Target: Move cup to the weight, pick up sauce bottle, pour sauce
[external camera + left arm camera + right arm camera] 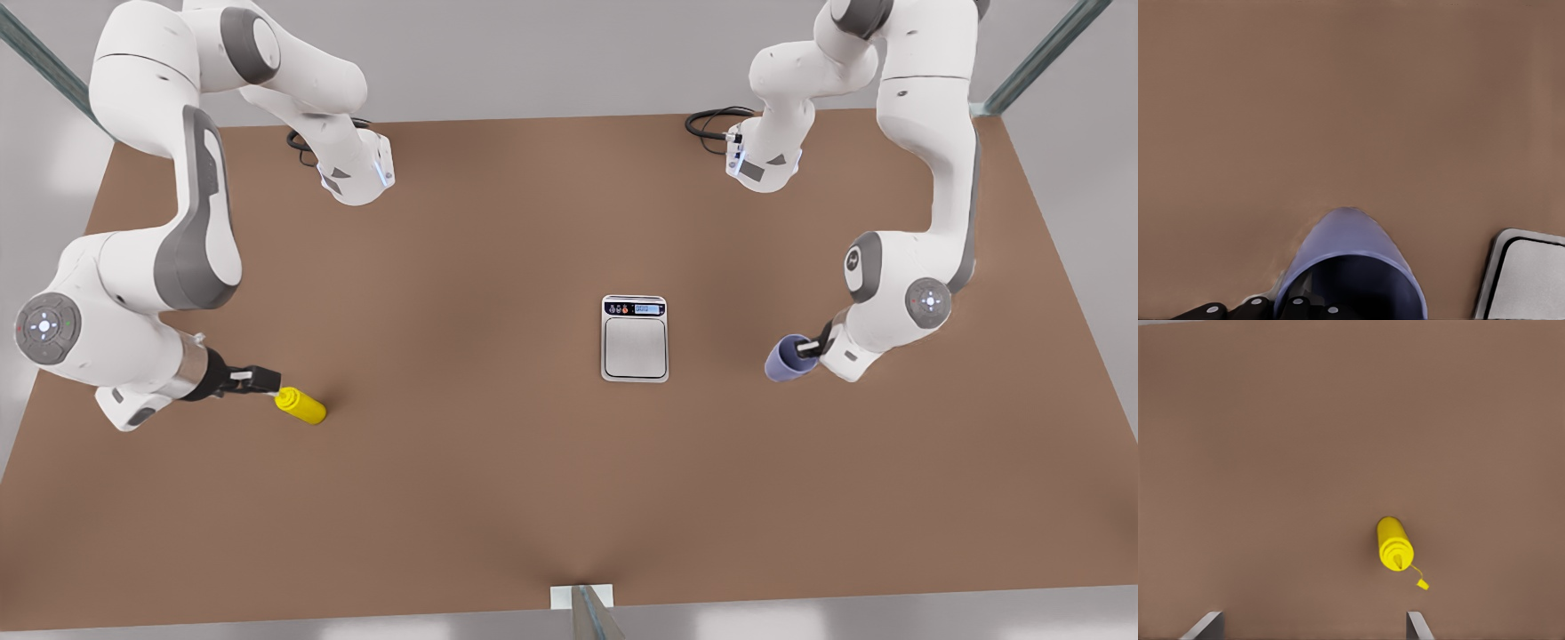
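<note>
Gripping the lavender-blue tumbler cup (788,358) with our left gripper (811,348) beside the steel-plated scale (635,339), we are hovering our spread right gripper (258,380) over the yellow squeeze bottle (301,405); its nozzle is showing at the wrist.

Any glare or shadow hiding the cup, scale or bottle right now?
Front view: even light, no glare; soft shadows beside the cup, bottle and scale. Left wrist view: the frame's edge cuts off the cup's rim. Right wrist view: bottle sharp, with a faint shadow.
</note>
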`<action>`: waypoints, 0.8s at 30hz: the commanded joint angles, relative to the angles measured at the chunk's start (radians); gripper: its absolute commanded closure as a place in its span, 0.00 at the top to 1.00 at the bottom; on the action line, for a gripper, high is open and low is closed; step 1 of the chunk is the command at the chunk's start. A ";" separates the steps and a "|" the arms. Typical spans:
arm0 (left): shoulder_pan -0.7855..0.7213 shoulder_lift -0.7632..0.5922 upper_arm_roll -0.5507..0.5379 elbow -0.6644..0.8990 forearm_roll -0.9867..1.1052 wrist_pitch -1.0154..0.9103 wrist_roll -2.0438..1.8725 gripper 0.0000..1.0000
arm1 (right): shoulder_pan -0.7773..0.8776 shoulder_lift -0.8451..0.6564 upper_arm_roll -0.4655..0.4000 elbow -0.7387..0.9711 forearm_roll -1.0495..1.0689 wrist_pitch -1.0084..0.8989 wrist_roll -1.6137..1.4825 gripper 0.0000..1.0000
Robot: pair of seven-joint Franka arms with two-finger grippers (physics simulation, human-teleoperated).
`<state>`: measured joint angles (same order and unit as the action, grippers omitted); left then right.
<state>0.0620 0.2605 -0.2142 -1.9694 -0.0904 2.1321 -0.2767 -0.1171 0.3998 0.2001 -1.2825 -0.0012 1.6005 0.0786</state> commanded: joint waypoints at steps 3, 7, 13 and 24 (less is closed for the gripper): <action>0.004 0.028 -0.117 0.040 -0.169 0.011 -0.228 0.21 | -0.003 0.004 0.001 0.003 0.024 -0.034 -0.029 1.00; -0.068 0.062 -0.155 0.046 -0.170 0.031 -0.302 0.21 | 0.023 0.005 0.001 0.015 0.000 -0.030 -0.028 1.00; -0.165 0.108 -0.155 0.047 -0.169 0.106 -0.397 0.21 | 0.023 0.010 0.001 0.008 0.017 -0.031 -0.122 1.00; -0.209 0.160 -0.175 0.047 -0.164 0.111 -0.386 0.23 | 0.023 0.014 0.001 0.003 0.032 -0.054 -0.185 1.00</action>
<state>-0.1472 0.4239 -0.3896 -1.9222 -0.1525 2.2412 -0.6646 -0.0931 0.4143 0.2009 -1.2794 0.0317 1.5425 -0.1073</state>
